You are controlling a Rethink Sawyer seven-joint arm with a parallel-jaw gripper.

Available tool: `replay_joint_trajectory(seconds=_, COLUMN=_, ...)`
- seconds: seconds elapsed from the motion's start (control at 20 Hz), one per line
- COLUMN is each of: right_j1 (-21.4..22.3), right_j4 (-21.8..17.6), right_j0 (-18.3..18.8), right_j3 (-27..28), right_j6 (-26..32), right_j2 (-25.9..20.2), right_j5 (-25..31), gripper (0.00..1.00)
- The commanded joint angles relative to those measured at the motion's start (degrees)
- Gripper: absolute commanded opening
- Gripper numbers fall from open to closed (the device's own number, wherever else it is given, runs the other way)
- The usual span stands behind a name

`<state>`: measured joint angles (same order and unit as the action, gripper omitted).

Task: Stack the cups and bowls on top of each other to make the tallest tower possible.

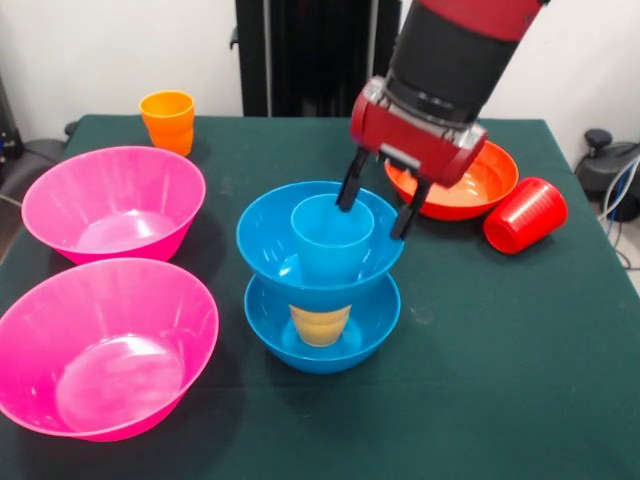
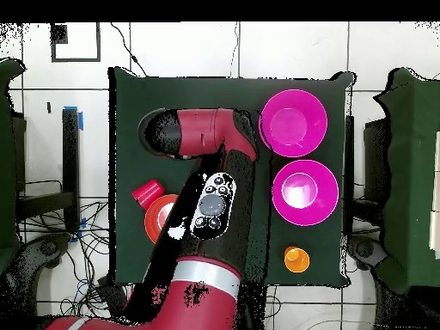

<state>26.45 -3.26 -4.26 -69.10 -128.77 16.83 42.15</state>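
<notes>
The tower stands mid-table: a blue bowl (image 1: pixel 320 340) at the bottom, a yellow cup (image 1: pixel 320 323) in it, a second blue bowl (image 1: pixel 268 240) on that, and a light blue cup (image 1: pixel 330 245) upright in the top bowl. My gripper (image 1: pixel 372 220) is open just behind and right of the light blue cup. One finger is at the cup's back rim and the other over the top bowl's right rim. In the overhead view my arm (image 2: pixel 215 202) hides the tower and gripper. The purple cup is out of view.
Two pink bowls (image 1: pixel 112 205) (image 1: pixel 105 345) sit left of the tower, also seen overhead (image 2: pixel 294 120) (image 2: pixel 305 191). An orange cup (image 1: pixel 168 120) (image 2: pixel 296 258) stands at the far left. An orange-red bowl (image 1: pixel 470 190) (image 2: pixel 159 219) and a red cup on its side (image 1: pixel 525 215) (image 2: pixel 148 191) lie right.
</notes>
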Motion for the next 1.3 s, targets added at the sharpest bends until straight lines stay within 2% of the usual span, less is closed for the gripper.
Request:
replay_joint_trajectory(seconds=0.05, right_j1=3.1, right_j4=-2.2, right_j0=-1.7, right_j3=-1.5, right_j6=1.9, right_j2=-3.5, right_j5=8.5, gripper=1.00)
replay_joint_trajectory(seconds=0.45, right_j1=3.9, right_j4=-1.5, right_j0=-3.4, right_j3=-1.3, right_j6=-0.7, right_j2=-3.8, right_j5=11.3, gripper=1.00)
replay_joint_trajectory(seconds=0.8, right_j1=2.9, right_j4=1.4, right_j0=-6.9, right_j3=-1.8, right_j6=-8.9, right_j2=-2.5, right_j5=14.8, gripper=1.00)
replay_joint_trajectory(seconds=1.0, right_j1=1.6, right_j4=2.2, right_j0=-9.1, right_j3=-1.9, right_j6=-12.6, right_j2=-0.8, right_j5=14.6, gripper=1.00)
replay_joint_trajectory(seconds=1.2, right_j1=0.8, right_j4=2.9, right_j0=-10.6, right_j3=-1.9, right_j6=-13.7, right_j2=0.7, right_j5=14.1, gripper=1.00)
replay_joint_trajectory(seconds=1.3, right_j1=0.8, right_j4=2.5, right_j0=-10.9, right_j3=-0.8, right_j6=-12.3, right_j2=1.1, right_j5=15.6, gripper=1.00)
